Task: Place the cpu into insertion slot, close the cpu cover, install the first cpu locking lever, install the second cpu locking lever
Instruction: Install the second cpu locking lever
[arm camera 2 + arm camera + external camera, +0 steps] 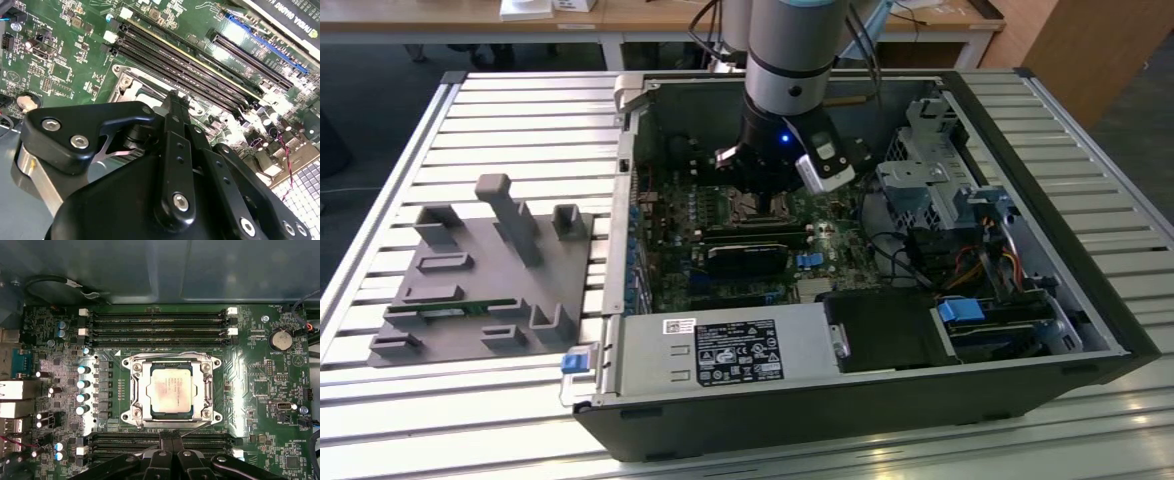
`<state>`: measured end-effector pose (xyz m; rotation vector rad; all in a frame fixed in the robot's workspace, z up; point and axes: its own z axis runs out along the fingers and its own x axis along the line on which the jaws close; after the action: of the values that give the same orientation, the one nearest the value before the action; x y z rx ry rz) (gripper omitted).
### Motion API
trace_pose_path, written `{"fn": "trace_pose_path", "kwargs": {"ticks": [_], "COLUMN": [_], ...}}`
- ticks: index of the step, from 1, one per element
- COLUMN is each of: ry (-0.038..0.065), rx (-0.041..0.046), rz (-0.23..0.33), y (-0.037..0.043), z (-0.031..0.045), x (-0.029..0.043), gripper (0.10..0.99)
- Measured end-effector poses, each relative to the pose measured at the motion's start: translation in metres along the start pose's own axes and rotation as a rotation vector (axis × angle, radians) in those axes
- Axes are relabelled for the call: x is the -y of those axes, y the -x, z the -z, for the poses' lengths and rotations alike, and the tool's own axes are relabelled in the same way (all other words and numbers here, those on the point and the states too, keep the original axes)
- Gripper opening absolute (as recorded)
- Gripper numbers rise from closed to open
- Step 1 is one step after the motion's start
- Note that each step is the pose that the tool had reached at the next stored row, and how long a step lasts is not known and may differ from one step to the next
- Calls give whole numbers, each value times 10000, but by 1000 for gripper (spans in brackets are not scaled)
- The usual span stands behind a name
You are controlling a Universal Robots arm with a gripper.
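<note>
One cpu [170,391] seated under cpu cover [136,390] | tool [171,440] just beside, fingers together, empty

The small flat square chip with a pale silver-grey metal top [171,391] lies flat inside the square socket with a silvery metal rim [136,391] on the green board. The thin shiny metal frame with a square window [200,390] lies closed around the chip, touching its edges.
</note>
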<state>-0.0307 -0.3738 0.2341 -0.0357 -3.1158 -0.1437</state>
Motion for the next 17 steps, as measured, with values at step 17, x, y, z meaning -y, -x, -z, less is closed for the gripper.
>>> {"fn": "trace_pose_path", "kwargs": {"ticks": [17], "ry": [22], "rx": [-9], "rz": [0], "y": [0], "z": [-9], "x": [5], "gripper": [106]}}
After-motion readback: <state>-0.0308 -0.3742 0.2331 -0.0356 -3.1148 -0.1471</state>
